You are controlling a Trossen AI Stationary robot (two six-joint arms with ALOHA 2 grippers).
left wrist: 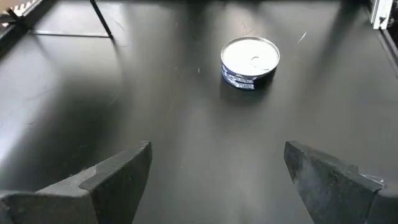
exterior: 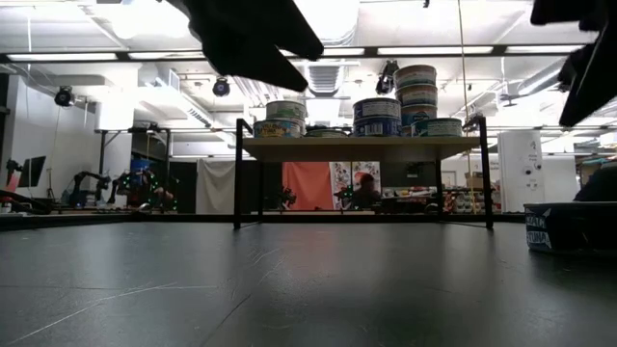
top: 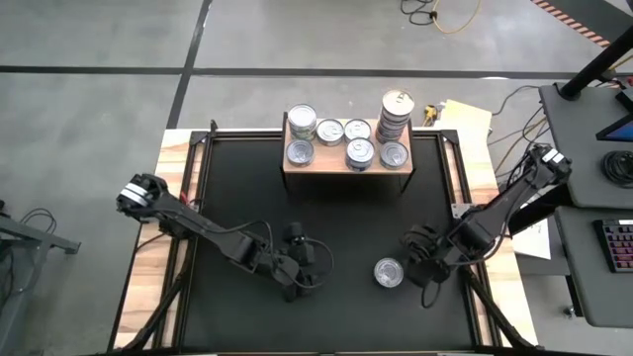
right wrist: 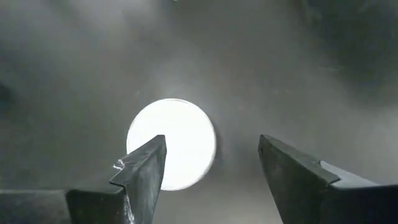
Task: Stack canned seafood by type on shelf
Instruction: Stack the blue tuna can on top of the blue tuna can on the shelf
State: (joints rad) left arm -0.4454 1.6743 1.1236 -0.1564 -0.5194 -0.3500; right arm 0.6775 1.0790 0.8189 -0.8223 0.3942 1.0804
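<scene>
One loose silver-topped can with a blue label [top: 389,273] stands on the black tabletop, near the front and right of centre. My right gripper [right wrist: 211,162] hovers open just right of and above it [right wrist: 172,143], touching nothing. My left gripper [left wrist: 217,168] is open over the table left of the can [left wrist: 250,61] and points toward it. The wooden shelf [top: 346,170] stands at the far edge. It carries several cans [top: 329,131] and a tall stack [top: 397,109] at its right end.
The shelf's dark legs [exterior: 238,173] stand on the tabletop, with open room under the board. Wooden table borders [top: 148,267] run along the left and right sides. A desk with a keyboard [top: 618,242] lies beyond the right edge.
</scene>
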